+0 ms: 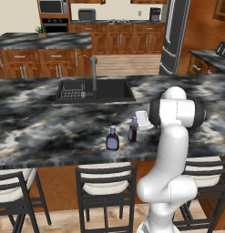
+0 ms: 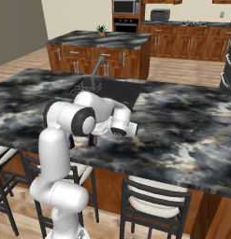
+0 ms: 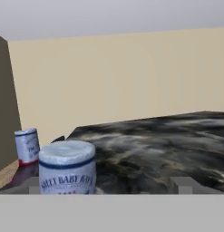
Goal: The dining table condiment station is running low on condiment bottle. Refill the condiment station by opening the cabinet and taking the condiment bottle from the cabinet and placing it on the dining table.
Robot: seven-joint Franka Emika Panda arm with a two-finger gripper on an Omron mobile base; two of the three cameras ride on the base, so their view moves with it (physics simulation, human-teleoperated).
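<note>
The condiment bottle (image 1: 133, 129), dark with a blue cap, stands upright on the dining table (image 1: 50, 123) near its front edge, in front of the sink's right end. My gripper (image 1: 139, 119) sits low over the table just right of the bottle and is open. In the hand view the bottle (image 3: 67, 167) shows its pale label close up between the spread fingertips (image 3: 34, 185), nearer the left one, and the gripper (image 3: 107, 183) holds nothing. The cabinet is out of view.
A similar dark bottle with a blue-banded cap (image 1: 112, 139) stands left of the condiment bottle, and is the farther one (image 3: 27, 146) in the hand view. The black sink (image 1: 98, 88) and tall tap (image 1: 94, 73) lie behind. Black stools (image 1: 104, 182) line the front edge.
</note>
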